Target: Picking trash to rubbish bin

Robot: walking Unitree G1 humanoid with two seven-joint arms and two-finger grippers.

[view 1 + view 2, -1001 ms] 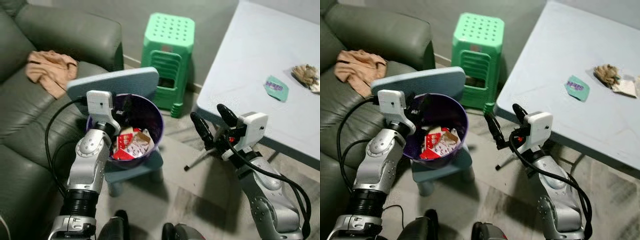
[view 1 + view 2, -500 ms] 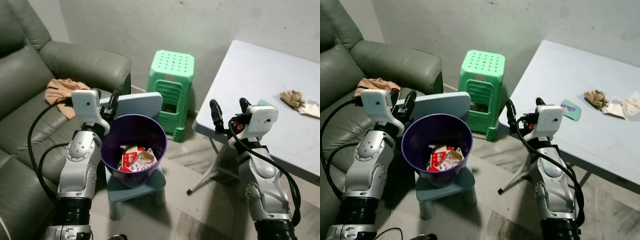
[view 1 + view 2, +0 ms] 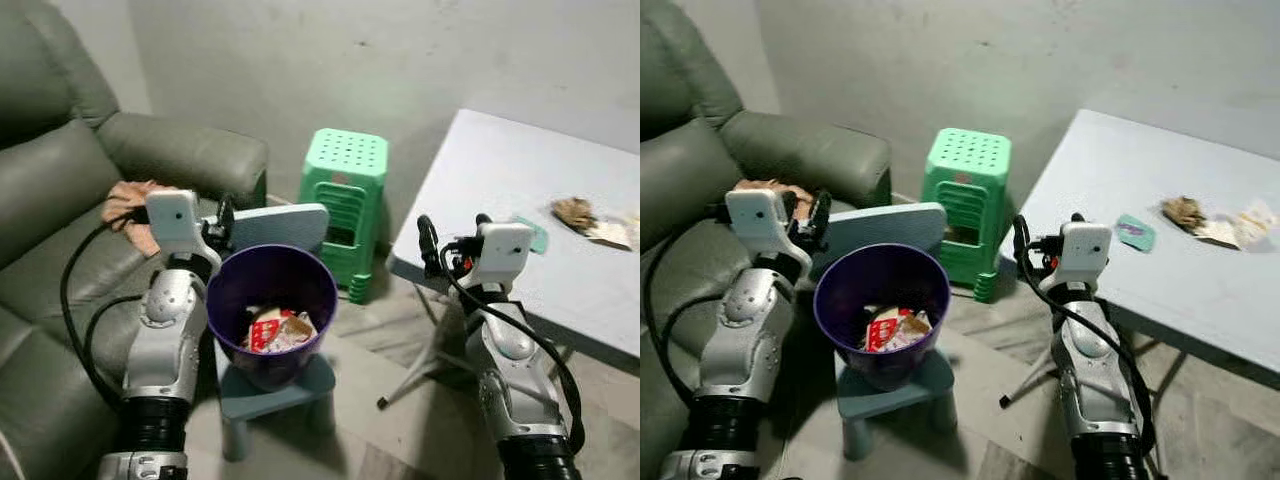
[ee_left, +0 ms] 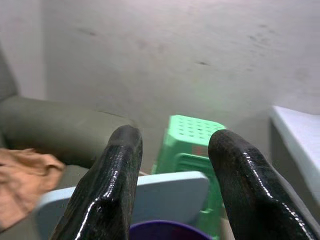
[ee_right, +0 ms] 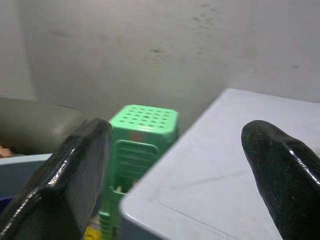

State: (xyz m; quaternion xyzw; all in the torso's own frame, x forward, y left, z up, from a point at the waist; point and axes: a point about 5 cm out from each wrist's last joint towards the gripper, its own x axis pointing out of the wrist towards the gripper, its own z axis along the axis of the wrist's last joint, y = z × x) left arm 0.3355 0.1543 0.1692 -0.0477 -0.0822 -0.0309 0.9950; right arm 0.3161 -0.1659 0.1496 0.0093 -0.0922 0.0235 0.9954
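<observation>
A purple bin (image 3: 272,300) stands on a small blue stool (image 3: 270,385) and holds red-and-white wrappers (image 3: 277,330). On the pale table (image 3: 1110,170) lie a teal wrapper (image 3: 1133,232), a brown crumpled scrap (image 3: 1185,208) and white paper (image 3: 1246,222). My left gripper (image 3: 221,214) is raised just behind the bin's left rim, open and empty; the left wrist view looks between its fingers (image 4: 107,190) at the bin's rim. My right gripper (image 3: 452,235) is held up at the table's near-left corner, open wide and empty, a short way from the teal wrapper.
A green plastic stool (image 3: 343,205) stands by the wall between bin and table. A pale blue board (image 3: 280,224) leans behind the bin. The grey sofa (image 3: 60,250) with an orange cloth (image 3: 125,202) is on the left. Table legs (image 3: 430,340) cross the floor.
The head camera has tilted up, so more wall and table show. Both arms have risen a little, to a hand's width above table height. Both grippers stay open.
</observation>
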